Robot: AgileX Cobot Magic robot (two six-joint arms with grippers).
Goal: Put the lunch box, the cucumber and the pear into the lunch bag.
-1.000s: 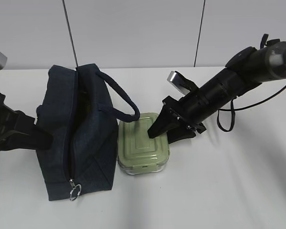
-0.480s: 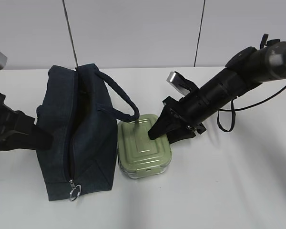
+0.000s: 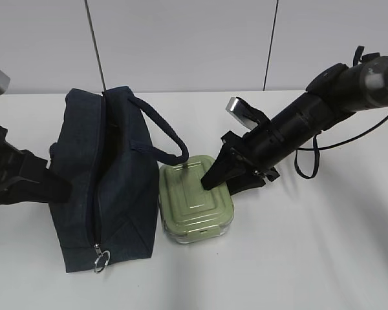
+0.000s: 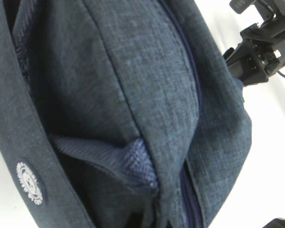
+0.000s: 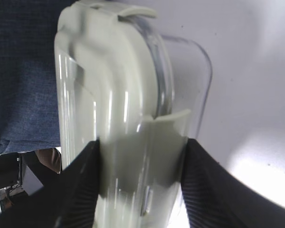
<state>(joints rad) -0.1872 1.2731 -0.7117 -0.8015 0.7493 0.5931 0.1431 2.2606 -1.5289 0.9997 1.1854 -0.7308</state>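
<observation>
Nearest you on the surface [image 3: 297, 258], the lunch box [image 3: 195, 203] sits just right of the lunch bag [image 3: 103, 181], pinched at its far end by your right pincer [image 3: 215, 175], so next lift it over the bag's top; the left pincer is shut.

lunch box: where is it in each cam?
Exterior view: lunch box at centre, right of the lunch bag, far end held in the right gripper.
Left wrist view: not visible; the bag fills it.
Right wrist view: centre, standing on edge, clamped between the gripper's fingers.
Shared landmark: the navy lunch bag.
</observation>
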